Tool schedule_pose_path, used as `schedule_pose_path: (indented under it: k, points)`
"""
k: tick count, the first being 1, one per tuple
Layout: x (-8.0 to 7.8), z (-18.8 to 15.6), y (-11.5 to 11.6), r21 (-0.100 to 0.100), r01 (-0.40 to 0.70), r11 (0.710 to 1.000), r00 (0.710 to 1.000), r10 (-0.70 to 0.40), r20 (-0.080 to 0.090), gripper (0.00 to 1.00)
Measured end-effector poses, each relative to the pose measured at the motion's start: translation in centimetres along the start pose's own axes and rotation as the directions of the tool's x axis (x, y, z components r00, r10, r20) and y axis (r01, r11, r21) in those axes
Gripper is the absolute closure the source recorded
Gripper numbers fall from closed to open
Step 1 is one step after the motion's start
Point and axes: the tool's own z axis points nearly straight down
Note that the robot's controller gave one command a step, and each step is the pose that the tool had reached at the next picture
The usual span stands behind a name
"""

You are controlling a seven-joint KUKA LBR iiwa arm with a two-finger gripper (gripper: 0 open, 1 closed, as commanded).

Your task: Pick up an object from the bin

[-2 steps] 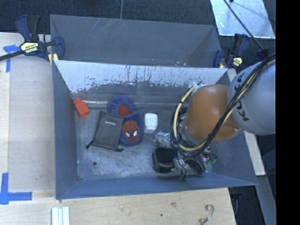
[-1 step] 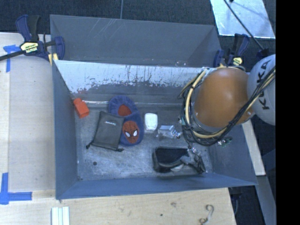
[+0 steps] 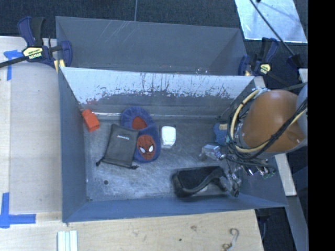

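My gripper (image 3: 231,181) is low in the bin's front right corner, under the arm's brown cover. It is right at the right end of a black, curved, shoe-like thing (image 3: 196,182) that lies along the front wall. Whether it touches that thing is hidden by cables. A small white block (image 3: 168,136) lies further left, near the middle of the bin floor.
Left of centre lie a blue Spider-Man slipper (image 3: 142,140) and a dark grey pouch (image 3: 120,147) that touches it. An orange block (image 3: 90,120) sits in the back left corner. The bin's sloped walls close in on the gripper at the right and front.
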Motion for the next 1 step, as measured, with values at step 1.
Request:
schedule_pose_path:
  k: [1]
  points:
    - [-1.90, 1.22, 5.36, -0.001, -0.196, 0.981, 0.981, 0.196, 0.000, 0.00]
